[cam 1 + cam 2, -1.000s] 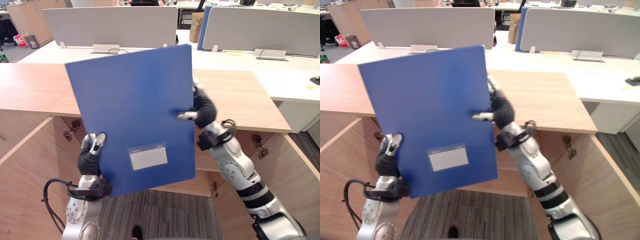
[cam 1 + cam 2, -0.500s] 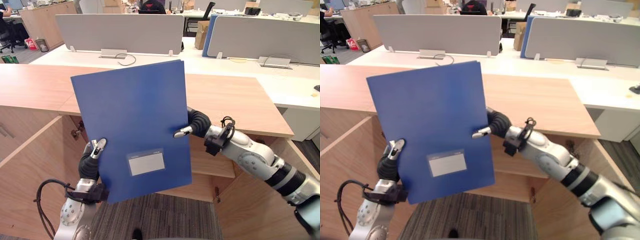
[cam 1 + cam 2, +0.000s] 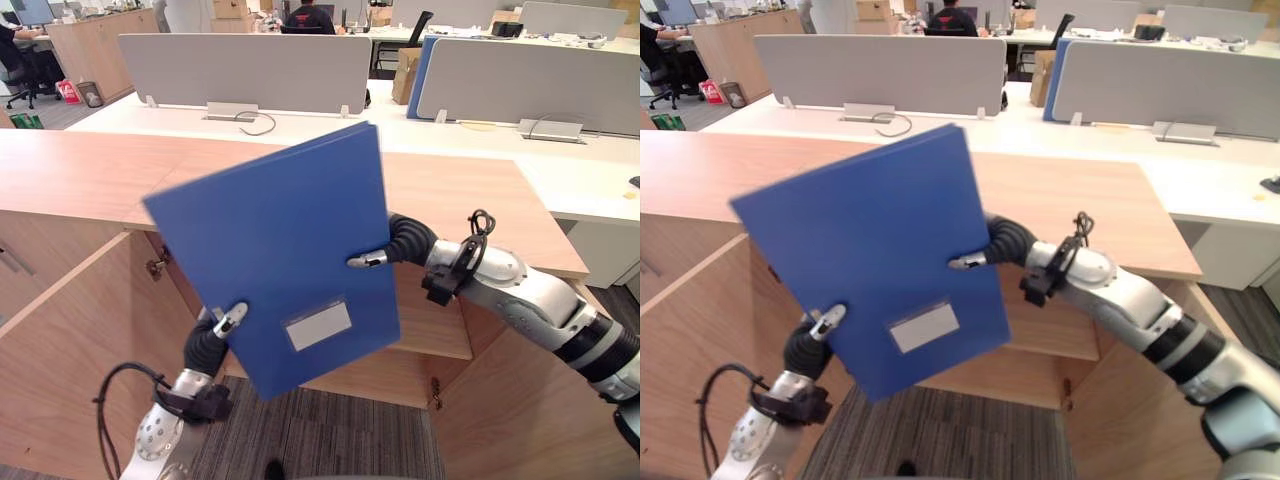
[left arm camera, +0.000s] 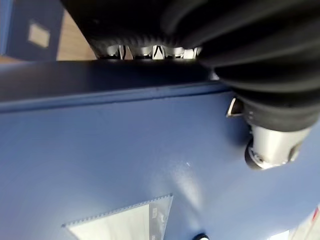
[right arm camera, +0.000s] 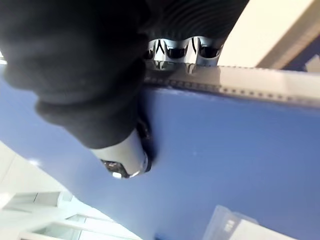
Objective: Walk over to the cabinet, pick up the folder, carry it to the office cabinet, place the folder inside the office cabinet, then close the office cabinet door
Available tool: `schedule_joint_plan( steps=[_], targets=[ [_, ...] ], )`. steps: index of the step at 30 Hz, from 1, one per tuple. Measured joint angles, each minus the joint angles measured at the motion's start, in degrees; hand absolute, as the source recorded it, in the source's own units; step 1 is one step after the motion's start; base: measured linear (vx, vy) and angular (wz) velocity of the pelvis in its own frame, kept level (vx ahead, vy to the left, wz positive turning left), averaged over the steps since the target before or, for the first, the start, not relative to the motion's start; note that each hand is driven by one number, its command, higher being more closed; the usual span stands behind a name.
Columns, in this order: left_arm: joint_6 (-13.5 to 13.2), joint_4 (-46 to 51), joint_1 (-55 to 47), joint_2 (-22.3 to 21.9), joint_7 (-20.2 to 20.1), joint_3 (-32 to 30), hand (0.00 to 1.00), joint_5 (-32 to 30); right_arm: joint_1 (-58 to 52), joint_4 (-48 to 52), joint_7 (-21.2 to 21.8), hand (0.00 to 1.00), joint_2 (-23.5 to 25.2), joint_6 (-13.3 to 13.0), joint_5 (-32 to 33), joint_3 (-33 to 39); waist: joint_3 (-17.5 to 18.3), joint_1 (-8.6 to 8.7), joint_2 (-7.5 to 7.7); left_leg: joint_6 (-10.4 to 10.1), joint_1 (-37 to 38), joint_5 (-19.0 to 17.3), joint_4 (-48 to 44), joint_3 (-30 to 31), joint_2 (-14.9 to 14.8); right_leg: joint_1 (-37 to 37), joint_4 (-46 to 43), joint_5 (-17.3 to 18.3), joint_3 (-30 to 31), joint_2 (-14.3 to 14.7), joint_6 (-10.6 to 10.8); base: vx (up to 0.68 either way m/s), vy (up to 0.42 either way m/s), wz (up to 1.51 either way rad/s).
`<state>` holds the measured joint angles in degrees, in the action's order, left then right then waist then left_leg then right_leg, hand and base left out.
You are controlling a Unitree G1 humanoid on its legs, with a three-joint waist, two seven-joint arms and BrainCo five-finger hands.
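Nearest to me, my left hand (image 3: 208,342) sits low. Its fingers (image 4: 152,51) are wrapped behind the lower part of one long edge of the folder (image 3: 280,240) and its thumb is pressed on the front, so it's clamped on. The folder is up in the air with nothing under it. It's tilted so its top leans toward my left, and the white label (image 3: 318,326) is near the bottom. My right hand (image 3: 405,240) pinches the opposite long edge, thumb in front, fingers behind. So the blue folder hangs between both hands in front of the office cabinet (image 3: 480,195), not inside yet.

Behind it, the left door (image 3: 80,340) and the right door (image 3: 520,410) stand swung open toward me. A shelf (image 3: 432,325) shows just past my right wrist. Further off there's a white surface (image 3: 470,135), then grey screens (image 3: 240,65).

Here's what could go wrong, as I judge it. Both grips are thin pinches at the edges, so the smooth cover could slide or pivot if either hand eases. The folder also hides most of the opening from me. On the way down, a corner could knock the front edge of the cabinet top or a door, and the folder could twist loose.

The count: two folders, a label on each, two hands on the near one, two open doors, one shelf in sight, two grey screens.
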<state>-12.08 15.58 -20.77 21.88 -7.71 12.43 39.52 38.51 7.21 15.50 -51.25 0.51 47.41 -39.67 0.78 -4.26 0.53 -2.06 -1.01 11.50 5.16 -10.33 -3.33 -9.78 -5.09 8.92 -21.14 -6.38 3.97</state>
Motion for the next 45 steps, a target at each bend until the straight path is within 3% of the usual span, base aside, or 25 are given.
schedule_joint_plan(
  steps=[2,6,9,13,16,21,25,31,35,36,37,39,40,42,44,45],
  targets=[
    [1.2,-3.0,-0.5,-1.1,-1.5,0.2,0.00,3.9,-0.1,-0.2,-0.2,1.00,2.4,0.2,-4.1,0.0,0.0,-0.02,0.00,0.0,0.0,0.0,0.0,0.0,0.0,0.2,-0.2,0.0,0.1,0.0,0.0,0.00,0.000,0.00],
    [2.3,-9.2,-0.8,-3.9,-3.2,0.7,0.00,5.6,-1.4,-0.2,-0.3,1.00,6.4,0.2,-10.4,0.9,0.1,0.03,0.00,0.1,-0.2,0.1,0.0,-0.1,0.1,0.5,-0.5,0.0,0.1,-0.2,0.0,0.00,0.000,0.00],
    [4.2,-18.0,-0.4,-8.4,-3.2,-1.0,0.00,5.6,-5.0,-0.2,-1.5,1.00,14.6,-0.3,-21.4,8.4,0.2,0.12,-0.28,0.2,-0.3,0.2,0.2,-0.1,0.1,0.8,-0.6,0.1,0.1,-0.5,0.0,0.00,0.000,0.00],
    [6.5,-30.1,-0.3,-13.0,-2.8,-5.3,0.00,5.0,-6.3,-0.1,-5.6,1.00,23.9,-5.3,-37.7,16.6,0.4,0.51,-0.60,0.3,-0.3,0.3,0.2,-0.2,0.1,0.9,-0.6,0.1,0.1,-0.6,0.1,0.00,0.000,0.00],
    [6.9,-37.7,0.0,-14.6,-2.4,-8.6,0.00,2.6,-9.3,-0.1,-6.6,1.00,27.4,-6.6,-42.5,17.1,0.4,0.58,-0.61,0.3,-0.4,0.3,0.2,-0.1,0.1,0.9,-0.5,0.1,0.0,-0.6,0.1,0.00,0.000,0.00],
    [7.3,-54.4,1.9,-15.0,-0.2,-12.9,0.00,-1.6,-17.5,-0.9,-6.4,1.00,28.3,-7.0,-49.3,13.0,0.5,0.50,-0.46,0.3,-0.8,0.3,0.2,0.0,-0.3,1.0,-0.2,0.1,0.1,-0.4,0.0,0.00,0.000,0.00],
    [7.3,-62.9,1.5,-14.9,1.1,-16.0,0.00,-4.1,-21.2,-7.4,-6.8,1.00,27.8,-9.4,-57.6,9.1,0.3,0.58,-0.43,0.2,-0.8,0.2,0.2,0.0,-0.5,1.0,-0.1,0.1,0.0,-0.2,0.0,0.00,0.000,0.00],
    [7.2,-70.8,1.2,-13.6,1.8,-18.8,0.00,-14.8,-22.1,-26.0,-8.0,1.00,22.5,-14.7,-80.4,-3.5,-2.1,0.12,-0.20,-0.2,-1.6,-0.2,0.2,0.5,-0.6,1.5,-0.1,0.7,-0.6,0.1,0.1,0.00,-0.001,0.04],
    [7.2,-71.5,1.2,-13.6,1.8,-19.9,0.00,-18.3,-21.8,-35.4,-7.9,1.00,23.4,-15.2,-82.4,0.3,-3.9,-0.33,-0.32,-0.3,-3.1,-0.1,0.1,0.6,-0.2,3.0,-0.4,0.7,-0.7,-0.1,0.4,0.01,-0.001,0.02],
    [7.2,-71.5,1.3,-13.7,1.8,-19.9,0.00,-18.5,-21.7,-39.5,-8.0,1.00,25.2,-14.5,-82.1,5.3,-4.7,-0.46,-0.47,0.0,-3.1,0.0,0.0,0.7,0.0,3.2,-0.8,0.8,-0.8,-0.5,0.4,0.06,-0.001,0.02],
    [7.2,-71.4,1.7,-13.8,1.8,-19.9,0.00,-18.5,-20.3,-44.9,-8.6,1.00,28.4,-11.6,-78.4,13.8,-5.1,-0.45,-0.80,0.1,-4.3,0.1,-0.1,0.6,0.3,4.9,-2.0,1.4,-0.8,-0.9,0.6,0.06,0.001,0.01],
    [7.1,-71.4,2.5,-13.9,1.8,-20.0,0.00,-18.4,-17.7,-48.9,-9.8,1.00,30.8,-9.5,-74.1,21.6,-6.2,-0.55,-1.30,0.2,-5.3,0.2,-0.1,0.6,0.5,6.1,-2.8,1.5,-0.8,-1.1,0.7,0.04,0.005,0.01],
    [7.1,-71.3,3.8,-14.1,2.1,-20.2,0.00,-18.4,-12.8,-53.1,-12.4,1.00,32.7,-7.1,-67.2,31.3,-8.4,-0.68,-2.10,0.4,-6.5,0.3,-0.7,0.6,0.6,7.6,-4.2,1.7,-0.8,-1.6,1.0,0.00,0.000,0.00],
    [7.0,-71.3,5.6,-14.6,2.9,-20.3,0.00,-18.4,-6.9,-55.7,-17.5,1.00,33.4,-5.2,-56.9,41.2,-10.7,-1.15,-2.85,1.0,-9.1,-0.2,-2.7,0.7,0.8,10.5,-7.6,2.8,-0.8,-2.8,1.0,0.00,0.006,0.07],
    [6.9,-71.1,7.2,-15.1,3.6,-20.3,0.00,-18.4,-2.6,-55.1,-22.4,1.00,33.5,-5.0,-45.5,47.4,-14.1,-1.57,-3.21,2.4,-10.5,-2.0,-6.8,0.6,1.5,11.9,-12.9,4.7,-0.8,-5.2,1.4,-0.01,0.014,0.12],
    [6.8,-70.5,7.4,-15.5,3.8,-20.5,0.00,-18.5,-1.7,-52.7,-24.6,1.00,33.8,-4.9,-38.3,49.4,-15.2,-1.56,-3.32,2.7,-12.1,-4.6,-11.2,0.4,1.7,12.9,-16.8,6.1,-0.8,-6.7,1.9,-0.03,0.008,0.14]
  ],
)
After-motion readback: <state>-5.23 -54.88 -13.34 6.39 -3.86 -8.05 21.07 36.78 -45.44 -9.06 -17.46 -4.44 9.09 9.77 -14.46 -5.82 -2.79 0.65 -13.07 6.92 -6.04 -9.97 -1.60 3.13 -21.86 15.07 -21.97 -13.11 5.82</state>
